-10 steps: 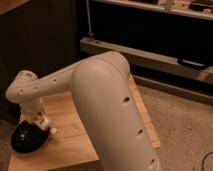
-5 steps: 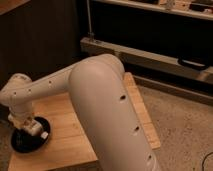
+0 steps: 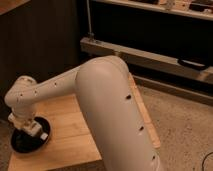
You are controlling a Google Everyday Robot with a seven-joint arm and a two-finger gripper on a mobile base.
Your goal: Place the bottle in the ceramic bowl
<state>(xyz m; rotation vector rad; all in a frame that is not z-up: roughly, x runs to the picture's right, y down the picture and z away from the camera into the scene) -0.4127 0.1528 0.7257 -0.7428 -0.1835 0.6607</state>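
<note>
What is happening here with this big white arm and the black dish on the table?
A robot's white arm reaches down to the near left corner of a wooden table. Its claw hangs right over a black ceramic bowl that sits there. No bottle can be seen at the claw. The claw was shut a moment ago and is now opening over the bowl.
</note>
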